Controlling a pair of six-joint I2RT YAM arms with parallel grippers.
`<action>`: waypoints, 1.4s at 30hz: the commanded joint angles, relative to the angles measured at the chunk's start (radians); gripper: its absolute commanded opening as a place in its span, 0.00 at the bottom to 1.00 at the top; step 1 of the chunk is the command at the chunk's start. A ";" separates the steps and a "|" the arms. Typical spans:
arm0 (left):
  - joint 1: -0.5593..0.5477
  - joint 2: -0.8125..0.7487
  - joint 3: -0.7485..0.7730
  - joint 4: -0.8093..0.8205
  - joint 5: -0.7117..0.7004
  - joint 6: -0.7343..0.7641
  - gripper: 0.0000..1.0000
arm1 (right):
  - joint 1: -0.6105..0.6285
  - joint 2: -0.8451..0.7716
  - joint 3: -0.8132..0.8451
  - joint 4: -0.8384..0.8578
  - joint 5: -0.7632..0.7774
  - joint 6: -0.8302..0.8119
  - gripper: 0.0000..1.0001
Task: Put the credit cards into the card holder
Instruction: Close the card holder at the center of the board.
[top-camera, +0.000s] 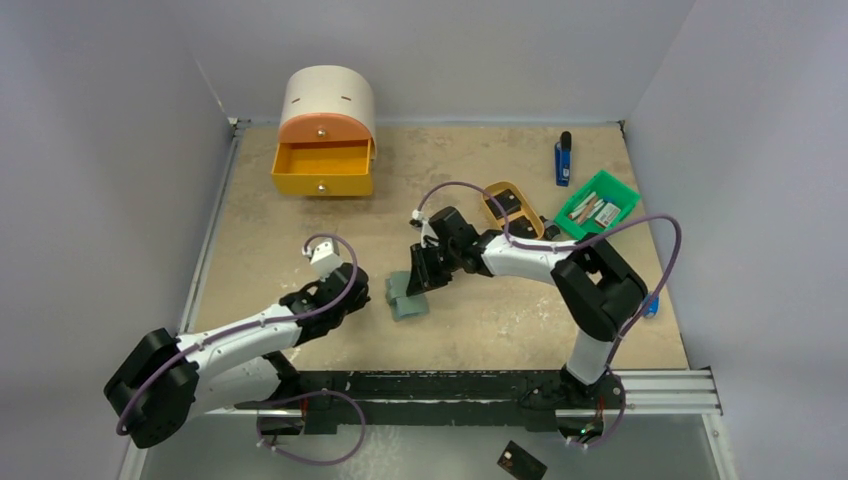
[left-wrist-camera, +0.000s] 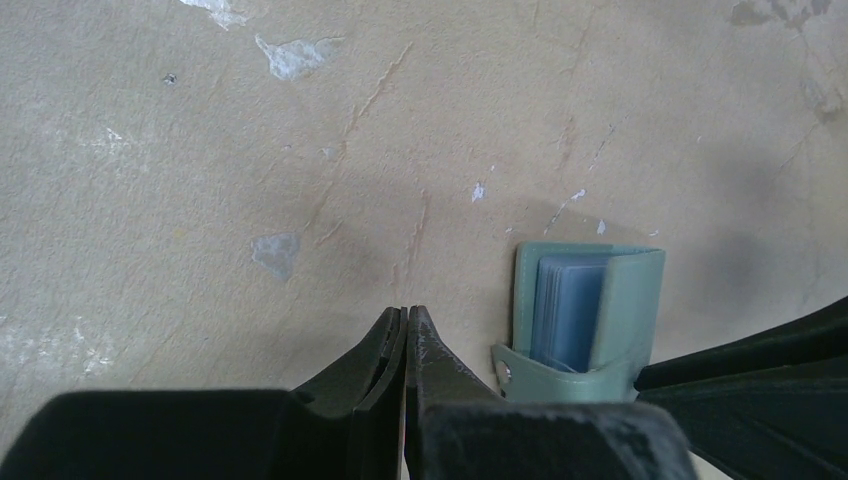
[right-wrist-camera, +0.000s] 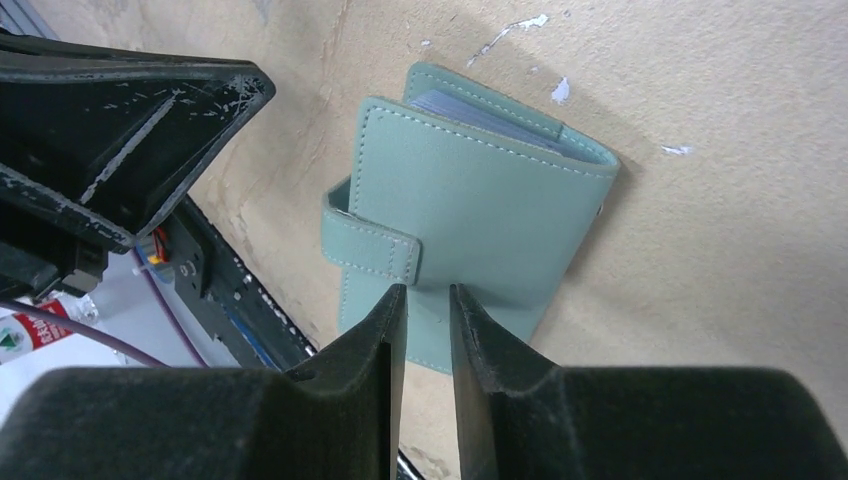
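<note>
The grey-green card holder (top-camera: 405, 297) lies closed on the table between my two grippers, its tab (right-wrist-camera: 372, 245) wrapped over the cover and pale blue pockets (left-wrist-camera: 570, 305) showing at one end. My left gripper (top-camera: 362, 294) is shut and empty, resting just left of the holder (left-wrist-camera: 585, 310). My right gripper (right-wrist-camera: 428, 292) hovers over the holder (right-wrist-camera: 470, 220) near the tab, jaws a narrow gap apart with nothing between them. Black credit cards (top-camera: 511, 204) lie in the tan tray (top-camera: 494, 190). One more black card (top-camera: 521, 461) lies on the floor below the table's near edge.
A bright green bin (top-camera: 598, 207) with small items sits at the right, and a blue stick (top-camera: 563, 160) lies behind it. An orange drawer box (top-camera: 322, 165) stands open at the back. The black rail (top-camera: 500, 385) runs along the near edge.
</note>
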 joint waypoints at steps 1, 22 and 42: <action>0.004 -0.008 -0.003 0.036 0.005 -0.002 0.00 | 0.027 0.018 0.052 0.027 -0.021 0.009 0.25; 0.004 0.068 0.048 0.352 0.256 -0.007 0.00 | 0.058 0.112 0.061 0.027 0.039 0.048 0.29; 0.009 0.224 0.006 0.283 0.183 -0.059 0.00 | 0.057 -0.017 0.045 -0.031 0.045 0.084 0.50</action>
